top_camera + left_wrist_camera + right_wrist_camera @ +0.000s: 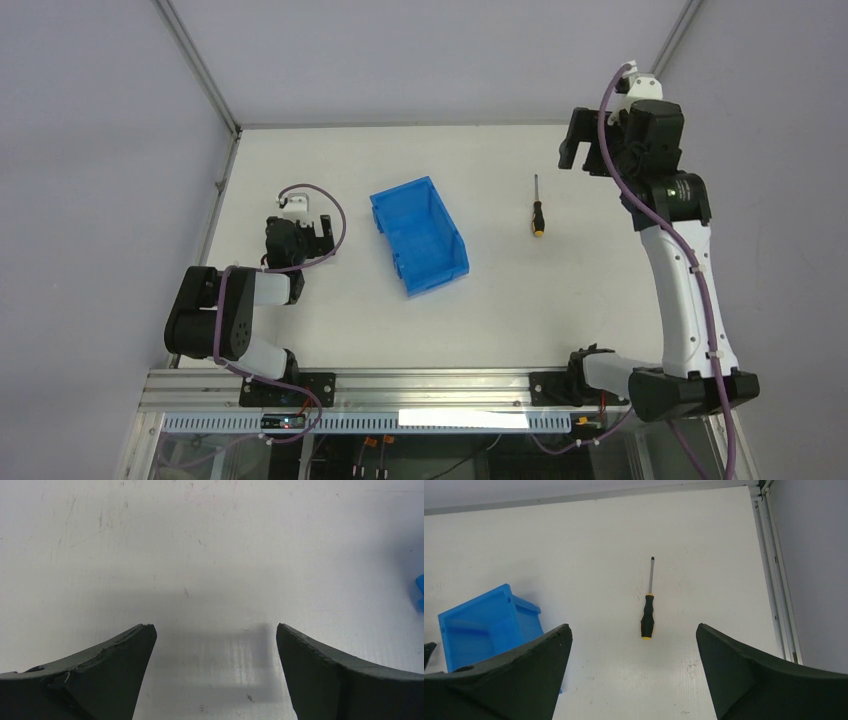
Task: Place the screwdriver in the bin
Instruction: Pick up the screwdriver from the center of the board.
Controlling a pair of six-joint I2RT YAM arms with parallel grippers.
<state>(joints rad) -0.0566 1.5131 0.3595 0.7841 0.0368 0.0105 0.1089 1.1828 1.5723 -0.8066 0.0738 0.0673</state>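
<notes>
Overhead, the right gripper (pixel 632 626) holds its fingers wide with nothing between them. The screwdriver (pixel 648 606) lies flat just ahead of the gap, handle nearest. The blue bin (pixel 489 625) sits beyond the left finger. The left gripper (pixel 214 625) is also spread wide and empty. Closing off-centre could roll the round handle away, or a deep descent could jam the fingertips into the table (pixel 574 545).

A white table (pixel 500 330) stands enclosed by plain grey walls (pixel 420 60).
</notes>
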